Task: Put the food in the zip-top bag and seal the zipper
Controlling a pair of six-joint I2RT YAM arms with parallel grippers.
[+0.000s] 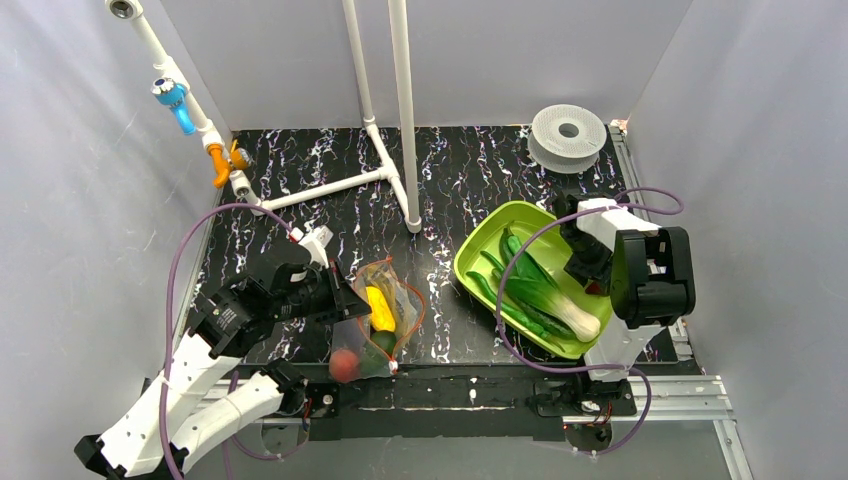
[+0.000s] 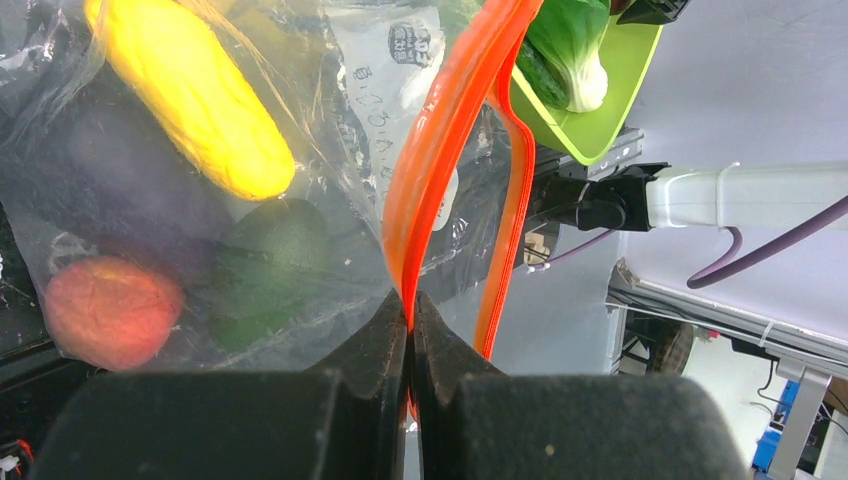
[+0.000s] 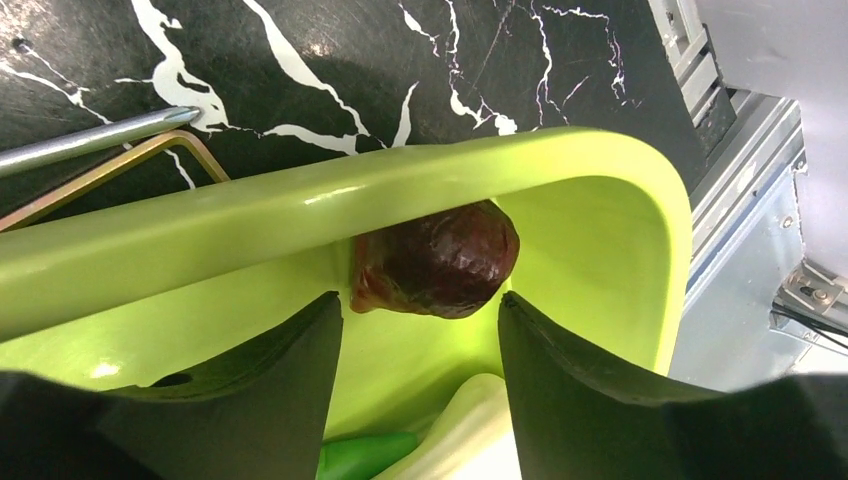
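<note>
Clear crinkly plastic zip-top bag [image 2: 340, 120] sits by the black marbled table's [image 1: 450, 180] near edge, its red-orange zipper strip [image 2: 440, 150] pinched in the left gripper [image 2: 412, 330]. At the lime-green oval tray's [image 3: 300, 205] wall, the right gripper [image 3: 418, 300] stands spread around the dark maroon lump [image 3: 435, 258]. Loading step; next: close squarely, lift over the rim.

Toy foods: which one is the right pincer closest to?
The dark maroon lump in the green tray's corner, framed just ahead of the open right pincer; the others are green, yellow or red.
</note>
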